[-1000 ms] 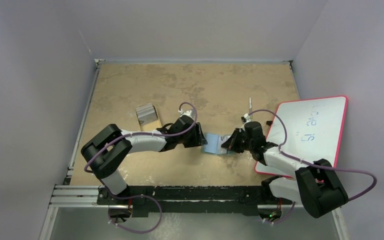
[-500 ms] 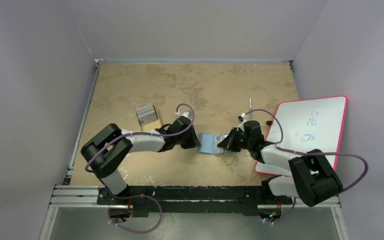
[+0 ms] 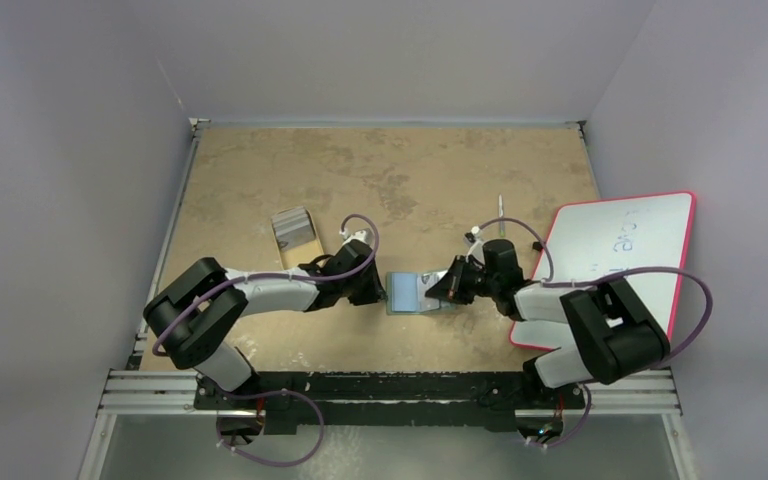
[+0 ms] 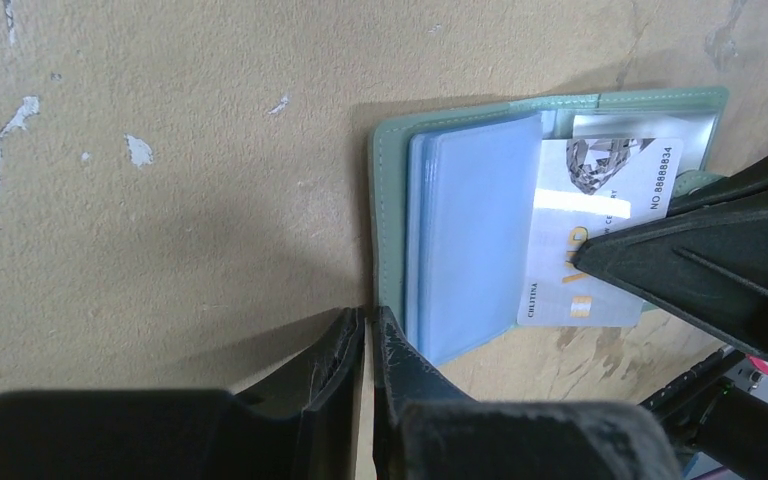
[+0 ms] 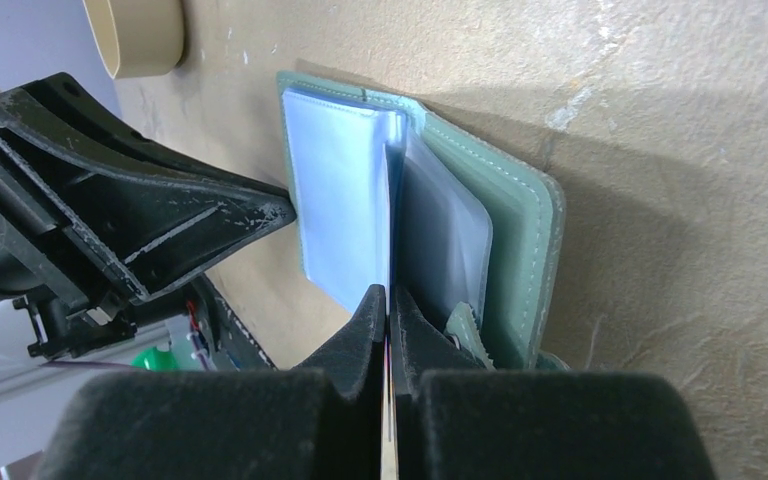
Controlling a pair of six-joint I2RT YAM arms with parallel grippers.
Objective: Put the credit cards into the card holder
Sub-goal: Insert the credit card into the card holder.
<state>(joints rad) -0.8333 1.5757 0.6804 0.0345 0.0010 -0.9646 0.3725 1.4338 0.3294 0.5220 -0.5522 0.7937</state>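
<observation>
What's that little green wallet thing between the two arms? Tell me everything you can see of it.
The card holder is a small pale green bifold, soft and leather-like with stitched edges, lying open on the tan table between the arms. Inside is a stack of shiny bluish clear pockets. A pale card sits partly tucked in, pinched by the right hand. The left hand, closed, touches its edge.

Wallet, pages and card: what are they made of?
The wallet cover looks like soft green leather or fake leather: matte, with a stitched edge. Its pages look like thin clear plastic, bluish and shiny with glare. The card looks like stiff glossy plastic, with printing on it and a bright reflection.
</observation>
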